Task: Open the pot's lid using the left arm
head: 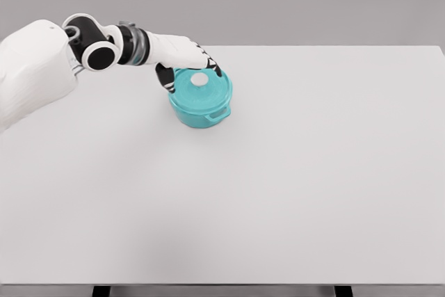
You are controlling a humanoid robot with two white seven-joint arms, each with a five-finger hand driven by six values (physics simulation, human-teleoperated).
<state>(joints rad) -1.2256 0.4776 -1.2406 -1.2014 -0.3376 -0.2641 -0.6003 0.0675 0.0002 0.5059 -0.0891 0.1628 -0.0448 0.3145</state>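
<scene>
While curled over the teal pot [201, 106], left hand [182, 57], fingers [212, 67] around its lid [200, 90] knob [199, 80].

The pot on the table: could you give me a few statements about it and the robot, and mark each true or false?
1. The lid sits on the pot. True.
2. The pot is red. False: it is teal, with a white knob on the lid.
3. The left hand is at the far side of the pot, above the lid's edge. True.
4. The hand has lifted the lid clear of the pot. False: the lid rests closed on it.
5. Two arms show over the table. False: only the left arm is in view.
</scene>
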